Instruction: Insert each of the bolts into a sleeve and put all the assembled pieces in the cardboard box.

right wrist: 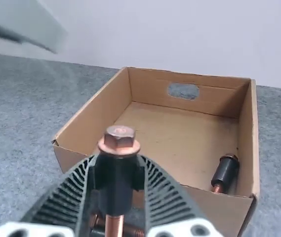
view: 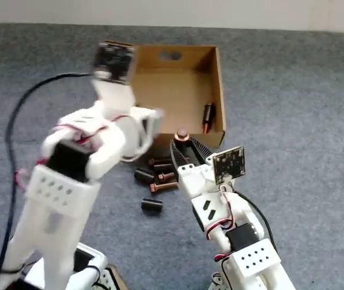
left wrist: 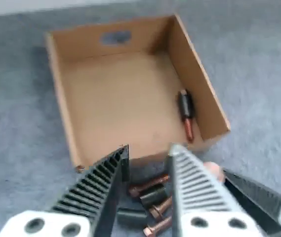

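The cardboard box (view: 219, 84) sits toward the carpet's (view: 305, 121) far edge, with a finished piece (view: 208, 118) along its right wall. The right gripper (right wrist: 116, 165) pinches a sleeved bolt (right wrist: 119, 140) just short of the near wall; I'd lift it clear of that rim first. The left gripper (left wrist: 149, 150) hangs spread above the loose bolts (view: 159, 178), crowding the approach.

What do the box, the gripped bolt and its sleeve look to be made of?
Cardboard box: matte brown card, with raw cut edges and a punched handle hole. Bolt: metal with a coppery, slightly glossy finish, its hex head catching light. Sleeve: smooth matte black, plastic or rubber perhaps; the look doesn't settle it.
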Robot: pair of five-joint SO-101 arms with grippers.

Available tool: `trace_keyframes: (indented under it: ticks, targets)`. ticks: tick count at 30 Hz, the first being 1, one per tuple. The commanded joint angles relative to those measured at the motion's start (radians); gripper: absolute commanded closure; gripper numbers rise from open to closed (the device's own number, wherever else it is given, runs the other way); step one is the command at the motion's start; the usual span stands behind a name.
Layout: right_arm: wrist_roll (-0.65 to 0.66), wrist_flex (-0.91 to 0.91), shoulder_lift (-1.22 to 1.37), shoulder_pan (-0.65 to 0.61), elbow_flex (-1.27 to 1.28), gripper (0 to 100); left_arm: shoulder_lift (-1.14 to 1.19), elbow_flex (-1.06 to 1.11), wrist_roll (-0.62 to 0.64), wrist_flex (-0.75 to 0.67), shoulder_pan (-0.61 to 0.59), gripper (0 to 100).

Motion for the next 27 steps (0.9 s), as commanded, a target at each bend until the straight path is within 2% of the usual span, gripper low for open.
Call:
trace_keyframes:
  ticks: [1,6,11,13,15,18,20,24,27]
  targets:
    - [-0.011,-0.021,-0.019,0.01,-0.047,99.3,-0.073,0.09,-0.005,0.005,-0.119,95]
    - [-0.011,-0.005,-0.013,0.01,-0.047,99.3,-0.134,0.381,-0.005,-0.002,-0.278,99]
    - [-0.011,0.202,-0.012,0.005,-0.151,99.2,-0.2,0.561,-0.009,-0.003,-0.433,99]
    - [-0.009,0.306,-0.012,0.005,-0.226,99.0,-0.211,0.621,-0.089,-0.005,-0.466,99]
    - [-0.009,0.389,-0.012,0.007,-0.315,99.0,-0.219,0.693,-0.244,-0.028,-0.476,99]
    - [-0.009,0.466,-0.008,0.008,-0.46,98.9,-0.222,0.812,-0.506,-0.129,-0.478,99]
    - [-0.009,0.487,0.022,0.008,-0.549,98.9,-0.222,0.895,-0.628,-0.219,-0.478,99]
    - [-0.009,0.489,0.208,0.01,-0.717,98.9,-0.222,1.026,-0.652,-0.347,-0.478,99]
    - [-0.014,0.489,0.404,0.01,-0.835,98.9,-0.222,1.084,-0.654,-0.377,-0.478,99]
